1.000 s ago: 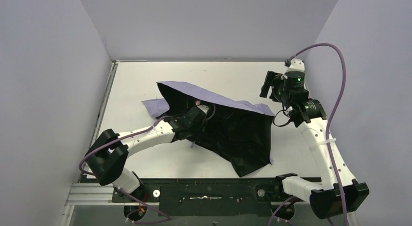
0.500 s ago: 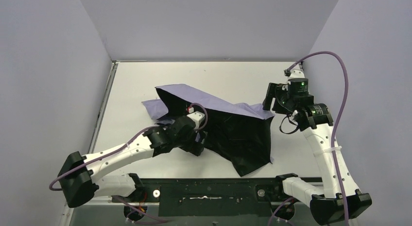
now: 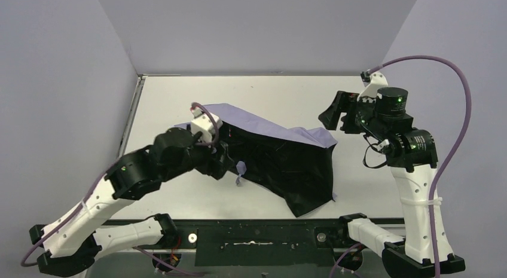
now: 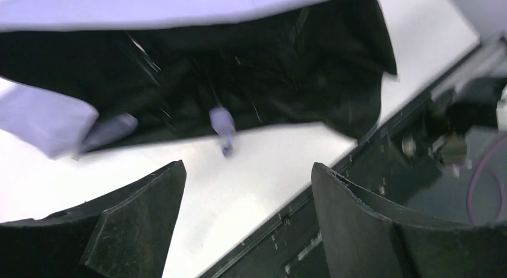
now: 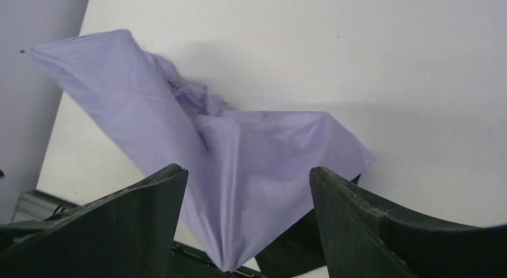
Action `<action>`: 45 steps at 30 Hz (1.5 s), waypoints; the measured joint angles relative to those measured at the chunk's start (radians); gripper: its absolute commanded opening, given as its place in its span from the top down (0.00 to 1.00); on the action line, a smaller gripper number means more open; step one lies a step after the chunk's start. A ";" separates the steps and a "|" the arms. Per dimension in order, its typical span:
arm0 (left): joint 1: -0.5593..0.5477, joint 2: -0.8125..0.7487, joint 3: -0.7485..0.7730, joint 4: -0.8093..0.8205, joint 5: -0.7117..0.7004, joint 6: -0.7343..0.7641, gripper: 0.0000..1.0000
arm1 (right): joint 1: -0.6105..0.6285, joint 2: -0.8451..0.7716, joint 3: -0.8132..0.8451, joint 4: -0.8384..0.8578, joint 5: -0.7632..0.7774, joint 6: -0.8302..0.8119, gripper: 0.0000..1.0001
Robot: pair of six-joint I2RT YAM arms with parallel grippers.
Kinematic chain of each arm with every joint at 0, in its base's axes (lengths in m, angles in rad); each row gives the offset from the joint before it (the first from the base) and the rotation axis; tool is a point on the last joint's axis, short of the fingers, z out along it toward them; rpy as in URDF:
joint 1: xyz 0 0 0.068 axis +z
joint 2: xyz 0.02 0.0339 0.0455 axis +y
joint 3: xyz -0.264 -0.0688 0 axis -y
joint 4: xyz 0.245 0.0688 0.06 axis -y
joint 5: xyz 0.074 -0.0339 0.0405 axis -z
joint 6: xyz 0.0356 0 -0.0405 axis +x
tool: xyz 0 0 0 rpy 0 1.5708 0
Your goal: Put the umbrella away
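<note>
Umbrella (image 3: 287, 170) sprawls half-collapsed on worktop (image 3: 173, 98), frame centre; black underside exposed, lavender fabric crumpled along upper edge. Left gripper (image 4: 246, 170), right gripper (image 5: 246, 170) gape wide, empty.

Lavender umbrella (image 5: 149, 104) beyond spread tool (image 5: 246, 182)

Overhead, both wrists: umbrella (image 3: 287, 164) in common

A white table (image 3: 179, 98) stands between a pale back wall (image 3: 257, 33), a left wall (image 3: 60, 110) and a right wall (image 3: 466, 51). Along its near edge runs a black rail (image 3: 257, 230) with two round silver bolts (image 3: 191, 237) in it
</note>
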 measured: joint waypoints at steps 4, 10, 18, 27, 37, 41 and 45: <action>0.131 0.046 0.225 -0.061 -0.067 0.061 0.13 | 0.000 0.005 -0.014 -0.010 -0.123 0.023 0.28; 0.419 0.128 0.303 -0.079 -0.045 0.101 0.12 | 0.000 0.069 -0.068 -0.028 -0.193 0.039 0.30; 0.631 0.361 0.358 -0.081 0.067 0.178 0.12 | 0.042 0.124 -0.144 -0.035 -0.221 0.027 0.35; 0.784 0.512 0.448 -0.061 0.208 0.229 0.12 | 0.126 0.130 -0.227 -0.004 -0.222 0.039 0.44; 0.789 0.572 0.411 0.008 0.384 0.240 0.27 | 0.170 0.130 -0.317 0.080 -0.222 0.089 0.47; 0.786 0.563 0.278 0.030 0.428 0.228 0.29 | 0.179 0.130 -0.355 0.114 -0.224 0.106 0.50; 0.774 0.545 0.164 0.057 0.450 0.212 0.36 | 0.191 0.130 -0.387 0.153 -0.224 0.121 0.50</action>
